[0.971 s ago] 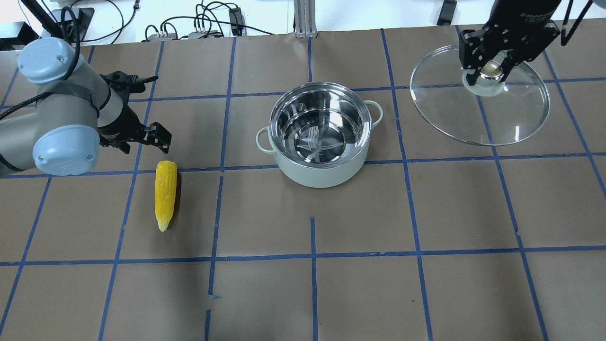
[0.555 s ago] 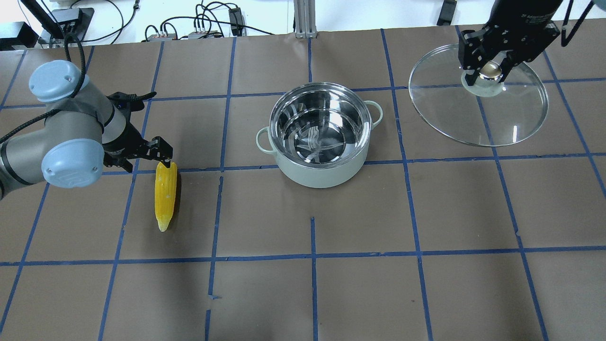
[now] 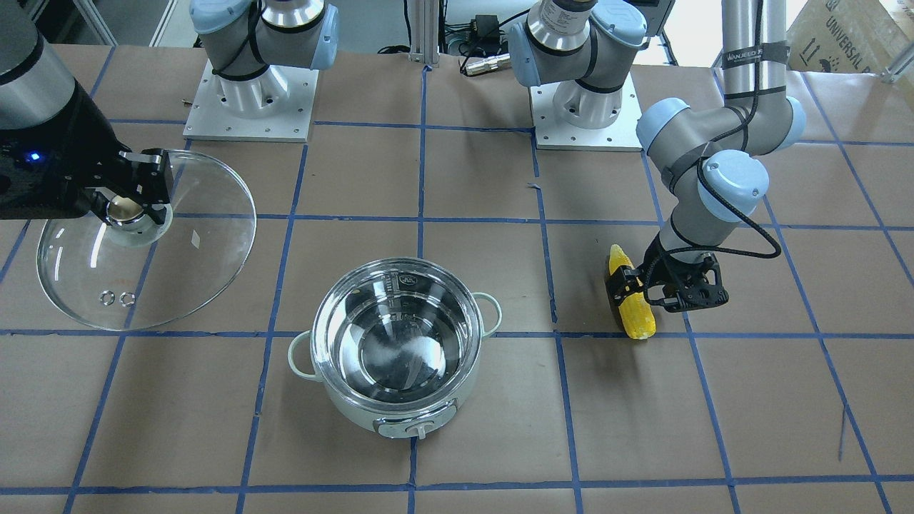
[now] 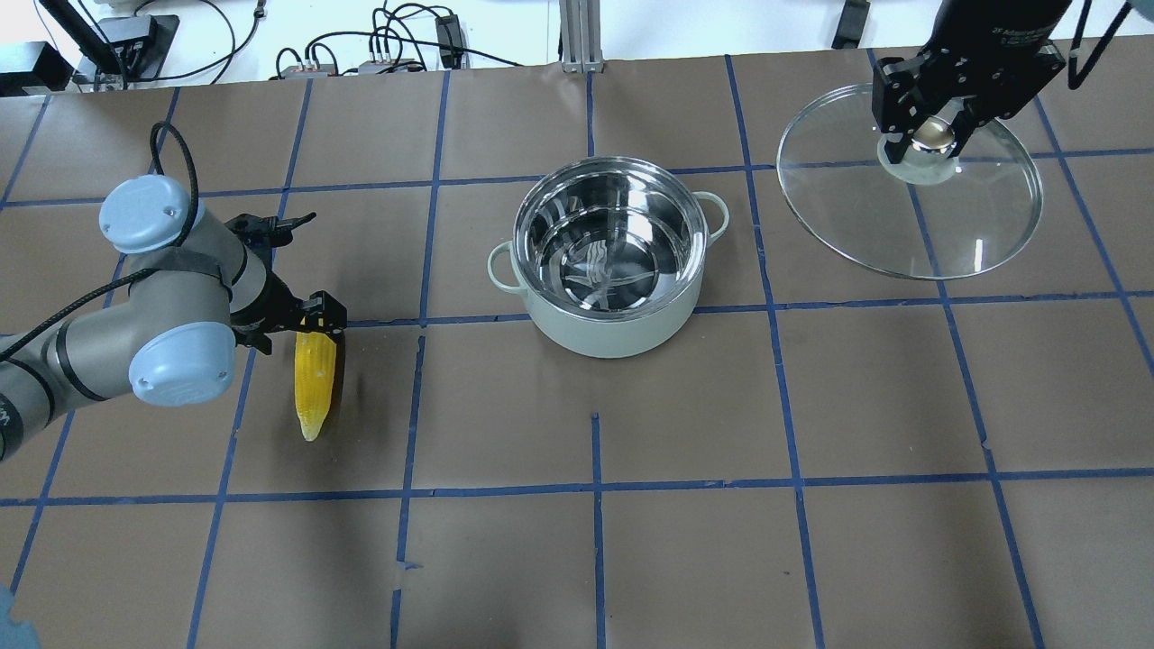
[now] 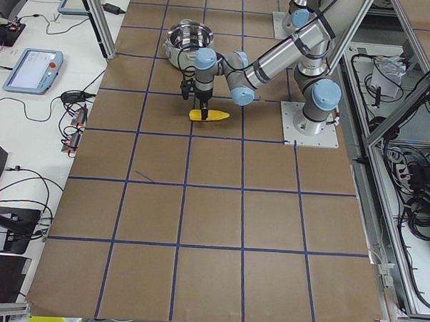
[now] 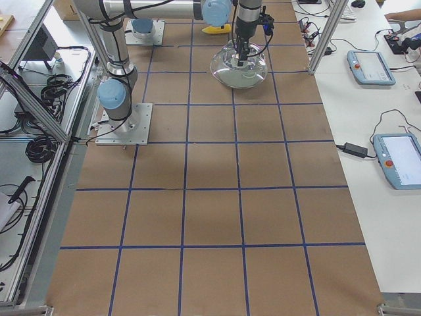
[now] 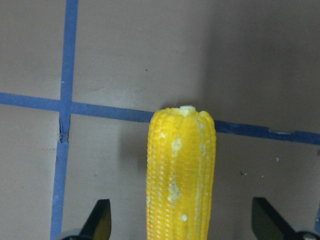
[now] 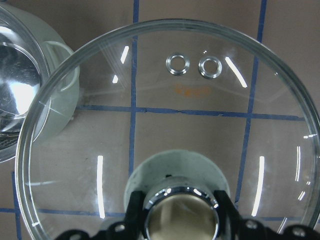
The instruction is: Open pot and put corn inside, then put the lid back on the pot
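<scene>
The corn [image 4: 315, 383] is lying flat on the brown paper [image 4: 505, 415], between the spread fingers of the left gripper [image 4: 313, 323]. Its long axis is running crosswise to the line between the two fingertips [image 7: 100, 220]. The blunt end is poking out ahead of them and the tapered tip is trailing back under the wrist, toward the robot's base. In the left wrist view a gap is showing on each side of the cob, so neither pad is touching it. A blue tape line [image 7: 100, 110] is crossing just beyond the blunt end.

The pot [image 4: 613, 335] is sitting mouth-up, well apart from the left gripper on the side of the other arm. Only bare paper is lying between them. Its shiny inside is showing nothing in it.

The right gripper [image 4: 933, 135] is clamping the knob of the lid [image 4: 902, 221], which is hanging tilted below it. From that gripper's own camera, the pot's near handle and wall are showing just past the lid's rim. The lid is standing off to the side of the pot's mouth, not over it, and open paper is stretching out around both arms.
</scene>
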Controlling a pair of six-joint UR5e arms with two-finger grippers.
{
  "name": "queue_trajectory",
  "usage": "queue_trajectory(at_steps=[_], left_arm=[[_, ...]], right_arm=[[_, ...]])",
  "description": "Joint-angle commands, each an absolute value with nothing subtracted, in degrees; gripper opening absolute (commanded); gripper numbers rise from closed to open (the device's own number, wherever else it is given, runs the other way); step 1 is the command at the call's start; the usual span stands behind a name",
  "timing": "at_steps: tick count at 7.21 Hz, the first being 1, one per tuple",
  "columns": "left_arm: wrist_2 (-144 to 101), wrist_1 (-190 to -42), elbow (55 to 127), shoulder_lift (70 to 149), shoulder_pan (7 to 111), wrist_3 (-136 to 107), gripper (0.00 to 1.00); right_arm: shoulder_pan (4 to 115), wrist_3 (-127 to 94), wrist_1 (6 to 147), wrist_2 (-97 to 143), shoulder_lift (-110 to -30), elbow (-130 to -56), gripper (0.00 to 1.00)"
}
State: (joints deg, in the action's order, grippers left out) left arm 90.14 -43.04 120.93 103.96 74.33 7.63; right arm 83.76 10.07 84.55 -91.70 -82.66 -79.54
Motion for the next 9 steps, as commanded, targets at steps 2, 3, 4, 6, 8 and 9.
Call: queue_trajectory(at_steps=[2,3,4,6,8,9], left_arm=[[90.0,-36.9,121.4,107.7,74.5,7.8,1.0],[90.0,-36.6,121.2,107.8,74.5,7.9,0.82],[90.0,-36.4,121.2,107.8,74.5,7.7,0.57],[90.3,-36.4,120.9,106.7,74.7,7.1,0.36],[90.6,-42.8,117.3,102.9,75.1,5.5,0.34],[90.7,-53.3,113.0,98.7,77.3,3.1,0.32]], right_arm=[[83.8,10.1,84.6,-91.7,-82.7,-79.5,0.14],[83.8,10.1,84.6,-91.7,-82.7,-79.5,0.14],[83.8,10.0,84.6,-91.7,-82.7,-79.5,0.14],[83.8,10.0,84.6,-91.7,-82.7,-79.5,0.14],[83.8,10.1,84.6,-91.7,-82.7,-79.5,0.14],[83.8,10.1,84.6,-91.7,-82.6,-79.5,0.14]])
